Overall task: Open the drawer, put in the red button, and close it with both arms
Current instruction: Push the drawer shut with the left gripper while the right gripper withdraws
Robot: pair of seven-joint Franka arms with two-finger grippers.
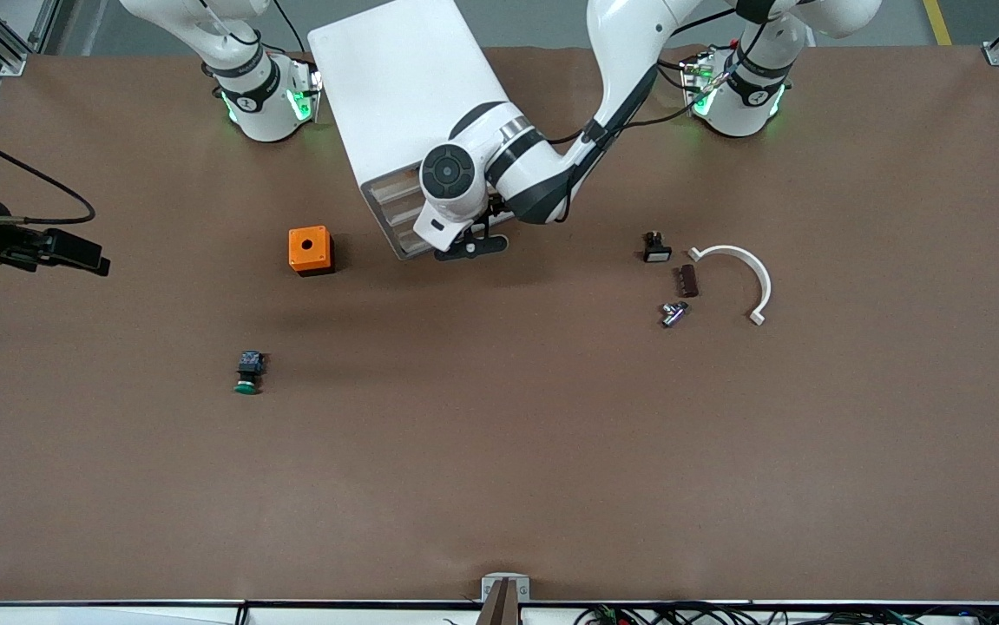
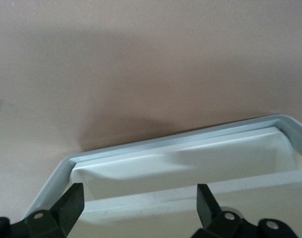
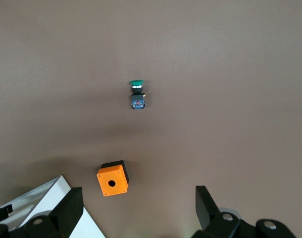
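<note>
The white cabinet (image 1: 404, 95) stands between the arm bases, its cream drawer fronts (image 1: 399, 213) turned toward the front camera. My left gripper (image 1: 470, 249) is low at those fronts, near the corner of the cabinet nearest the front camera. In the left wrist view it (image 2: 138, 191) is open, with its fingers (image 2: 72, 203) spread across a white drawer front (image 2: 190, 163) and holding nothing. My right gripper (image 3: 136, 196) is open and empty, high over the table near the orange box (image 3: 111, 179). It is at the left edge of the front view. I see no red button.
The orange box (image 1: 311, 250) sits beside the cabinet toward the right arm's end. A green-capped button (image 1: 248, 373) lies nearer the front camera. Toward the left arm's end lie a black-and-white part (image 1: 656, 247), a dark block (image 1: 687, 280), a metal piece (image 1: 673, 312) and a white curved piece (image 1: 742, 265).
</note>
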